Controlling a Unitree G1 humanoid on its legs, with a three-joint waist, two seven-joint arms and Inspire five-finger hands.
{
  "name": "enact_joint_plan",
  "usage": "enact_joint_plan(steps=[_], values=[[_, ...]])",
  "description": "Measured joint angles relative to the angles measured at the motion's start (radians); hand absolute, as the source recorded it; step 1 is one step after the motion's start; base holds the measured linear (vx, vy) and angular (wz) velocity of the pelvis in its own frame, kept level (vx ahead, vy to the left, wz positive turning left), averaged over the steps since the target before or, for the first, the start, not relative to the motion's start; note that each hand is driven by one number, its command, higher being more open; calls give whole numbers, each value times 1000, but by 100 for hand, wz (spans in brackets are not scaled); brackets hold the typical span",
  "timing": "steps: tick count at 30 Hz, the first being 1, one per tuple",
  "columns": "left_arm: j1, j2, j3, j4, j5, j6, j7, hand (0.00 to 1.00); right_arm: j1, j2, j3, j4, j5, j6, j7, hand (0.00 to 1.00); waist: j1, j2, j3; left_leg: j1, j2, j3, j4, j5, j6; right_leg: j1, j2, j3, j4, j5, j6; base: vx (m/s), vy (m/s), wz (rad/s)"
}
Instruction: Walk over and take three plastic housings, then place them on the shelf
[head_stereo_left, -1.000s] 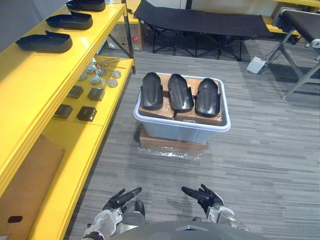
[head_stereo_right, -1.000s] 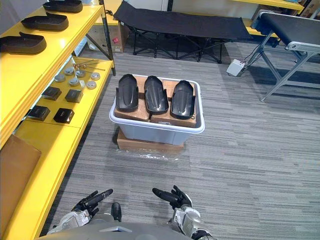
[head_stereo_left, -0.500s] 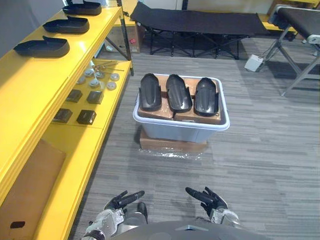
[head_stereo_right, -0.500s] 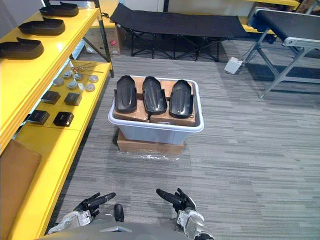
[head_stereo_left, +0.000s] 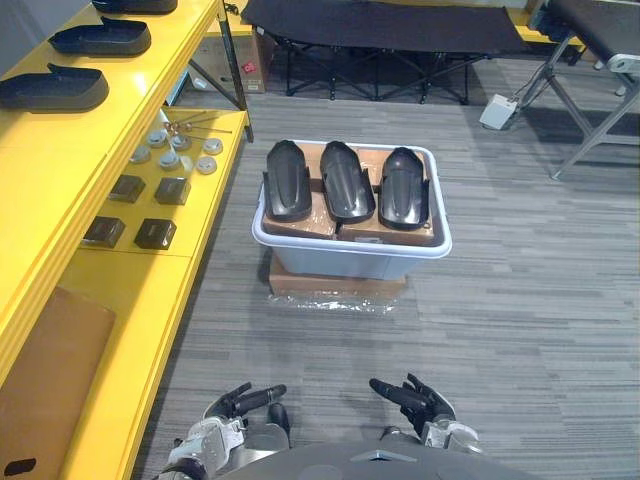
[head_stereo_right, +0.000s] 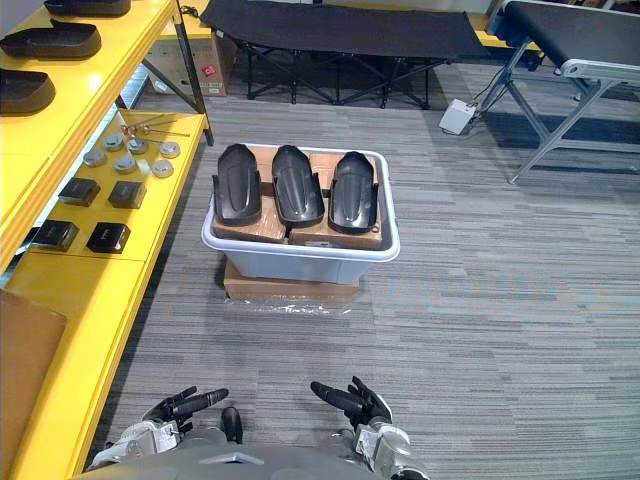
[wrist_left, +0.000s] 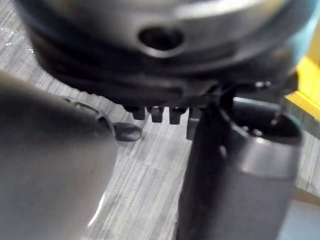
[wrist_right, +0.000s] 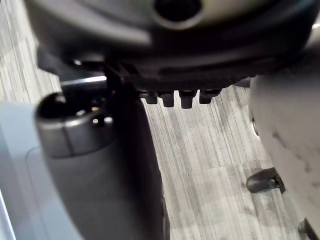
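I am at the walking step. The three plastic housings (head_stereo_left: 347, 183) lie in the grey bin (head_stereo_left: 345, 256) at frame centre. My left hand (head_stereo_left: 232, 402) and right hand (head_stereo_left: 418, 398), at the bottom edge, have straight fingers and hold nothing. Next I must step closer and reach for one housing, with the yellow shelf (head_stereo_left: 60, 170) at the left.

Workshop or warehouse: yellow shelving (head_stereo_left: 60, 190), parts bin (head_stereo_left: 350, 250), conveyor (head_stereo_right: 570, 40), carpet.

We see our dark, slim-fingered left hand (head_stereo_left: 240, 402) and the matching dark right hand (head_stereo_left: 412, 398), each on a silver-grey metal wrist (head_stereo_left: 203, 441). Up close, our thumbs look thick, rounded and glossy black.
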Motion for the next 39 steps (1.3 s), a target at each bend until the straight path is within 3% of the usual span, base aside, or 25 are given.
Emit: enact_joint_plan(steps=[3, 5, 8, 15, 16, 18, 19, 20, 22, 24, 26, 28, 30, 31, 32, 33, 34, 35, 36, 38, 39], values=[[19, -1, 31, -11, -2, -17, -9, 100, -15, -1, 33, 2, -7, -1, 7, 100, 0, -10, 5, 1, -1, 4, 0, -4, -2, -7, 0, 21, 1, 3, -4, 48, 10, -10], [22, 2, 40, -30, -1, -20, -20, 100, -25, -1, 42, 3, -62, -17, 27, 100, 4, -17, 24, -4, 5, 16, 49, -37, 3, -3, 0, 41, 4, 17, -24, 14, 26, -20], [22, 2, 46, -42, 43, -31, -21, 100, -22, -5, 74, 2, -67, -64, 47, 100, 5, -16, 31, -21, 12, 28, 133, -92, 8, -5, -8, 55, 24, 21, -30, -10, 50, -17], [11, 3, 49, -42, 24, -39, -17, 100, -31, -17, 149, 1, -105, -80, 48, 100, 3, -10, 51, -90, 42, 32, 223, -133, -2, -51, 5, 58, 36, 21, -32, -45, -3, -9], [9, 2, 49, -41, 24, -38, -17, 100, -28, -20, 149, -2, -105, -81, 49, 100, 2, -9, 52, -91, 44, 24, 240, -164, -2, -52, 7, 57, 49, 21, -32, 7, 14, -17], [3, -10, 53, -41, 25, -37, -10, 100, -27, -30, 150, -10, -99, -82, 43, 100, 17, 1, 58, -92, 47, -22, 281, -214, 17, -91, 11, 64, 160, 9, -52, -9, 45, -46], [3, -12, 55, -41, 36, -36, -6, 100, -27, -35, 149, -22, -76, -87, 35, 100, 24, 6, 60, -76, 67, -22, 313, -233, 25, -156, 4, 78, 321, 0, -68, -42, 101, -53], [2, -6, 49, -42, 40, -35, -7, 100, -20, -34, 147, -40, -45, -107, 29, 100, 19, -8, 66, -55, 73, -19, 347, -260, 30, -220, -25, 98, 501, 9, -81, -37, 98, -35], [1, 1, 46, -41, 48, -35, -5, 100, -10, -33, 139, -46, -16, -129, 25, 100, 13, -21, 71, -16, 79, -21, 372, -285, 47, -276, -62, 111, 653, 14, -104, 32, 23, 1], [-3, 4, 36, -41, 67, -35, -2, 100, -6, -39, 140, -47, -17, -131, 24, 100, 12, -22, 69, -15, 92, -19, 414, -316, 47, -289, -61, 104, 582, -45, -92, 71, -7, 6], [-8, 3, 34, -41, 65, -32, -1, 100, -14, -44, 139, -47, -20, -141, 25, 100, 2, -6, 79, -18, 110, -16, 456, -337, 37, -294, -40, 107, 442, -36, -80, 156, -53, 0], [-5, 7, 29, -40, 64, -29, 0, 100, -17, -59, 135, -49, -30, -142, 34, 100, 3, 21, 87, -18, 145, -15, 520, -383, 7, -280, -10, 106, 261, 22, -21, 156, -82, -7], [-1, 21, 23, -38, 58, -19, -2, 100, -3, -57, 125, -46, -42, -142, 38, 100, 2, 13, 84, -16, 148, -39, 569, -429, -28, -252, -7, 110, 193, 107, -15, 204, -224, 23], [-8, 12, 8, -28, 56, -17, 0, 100, 2, -78, 108, -47, -47, -148, 38, 100, -4, 46, 84, -9, 180, -72, 598, -455, -52, -243, 13, 105, 243, 130, -28, 224, -263, 44], [-5, 6, -4, -26, 51, -15, -5, 100, 5, -85, 104, -46, -47, -147, 38, 100, -5, 64, 72, -10, 192, -83, 593, -460, -59, -247, 20, 99, 266, 93, -29, 251, -240, 37], [-5, -12, -24, -19, 10, -16, -9, 100, 6, -100, 87, -39, -48, -143, 37, 100, -5, 84, 61, 9, 211, -89, 567, -464, -74, -280, 29, 93, 356, 7, -35, 250, -218, 16], [-4, -12, -28, -19, -13, -16, -12, 100, 6, -103, 83, -39, -48, -144, 38, 100, -5, 88, 58, 19, 213, -89, 559, -464, -79, -291, 29, 89, 393, -27, -38, 376, -286, 14], [18, -13, -30, -19, -45, -20, -17, 100, 7, -103, 71, -38, -48, -141, 38, 100, -6, 92, 46, 26, 222, -97, 566, -452, -87, -307, 30, 80, 461, -100, -50, 227, -158, 9], [20, -15, -30, -18, -47, -24, -17, 100, 7, -103, 69, -37, -48, -140, 37, 100, -8, 93, 46, 18, 229, -99, 582, -447, -87, -307, 31, 74, 471, -108, -50, 274, -212, 15], [27, -23, -30, -22, -50, -69, -19, 100, 25, -112, 60, -41, -46, -136, 36, 100, -20, 113, 39, -84, 291, -111, 784, -376, -97, -259, 49, 37, 448, -123, -69, 248, -197, 29], [25, -21, -29, -22, -50, -78, -19, 100, 24, -107, 53, -42, -48, -135, 34, 100, -22, 111, 41, -112, 301, -112, 826, -357, -95, -237, 48, 28, 425, -119, -71, 271, -114, 37]])
